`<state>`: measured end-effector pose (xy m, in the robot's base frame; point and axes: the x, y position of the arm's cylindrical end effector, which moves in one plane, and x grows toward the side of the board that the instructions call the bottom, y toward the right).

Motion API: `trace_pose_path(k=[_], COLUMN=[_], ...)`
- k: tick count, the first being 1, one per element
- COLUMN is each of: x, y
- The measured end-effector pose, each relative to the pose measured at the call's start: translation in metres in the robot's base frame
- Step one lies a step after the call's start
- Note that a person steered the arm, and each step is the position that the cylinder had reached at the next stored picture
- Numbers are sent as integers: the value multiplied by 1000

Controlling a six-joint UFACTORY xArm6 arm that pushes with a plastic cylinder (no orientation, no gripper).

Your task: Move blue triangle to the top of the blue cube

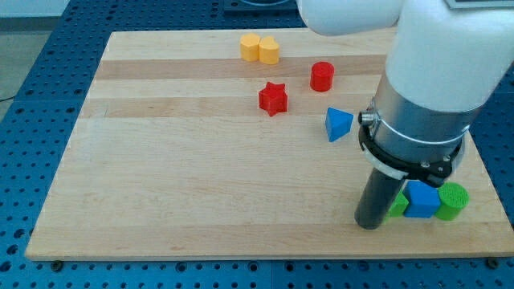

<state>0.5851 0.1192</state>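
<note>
Bare counter [201, 185] lies left of the blue triangle [337, 124]. The near-right corner is crowded: blue cube [422, 201] touches green blocks [452, 201] both sides, my tip [369, 223] just left.

Bright, even overhead light gives the desk [201, 177] soft, short shadows beneath each block (no glare), and focus stays sharp throughout.

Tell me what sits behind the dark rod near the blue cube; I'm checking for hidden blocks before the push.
Behind the rod, whose tip rests left of the blue cube, a sliver of a green block shows. Most of it is covered, so its shape is unclear. Another green block sits right of the cube.
</note>
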Motion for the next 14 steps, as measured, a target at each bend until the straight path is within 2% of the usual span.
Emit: trace_pose_path(k=[3,5,8,9,11,12,14], x=[-2,-2,-107,-135,-138,-166,-177], y=[-122,-123,-122,-104,-100,-80,-33])
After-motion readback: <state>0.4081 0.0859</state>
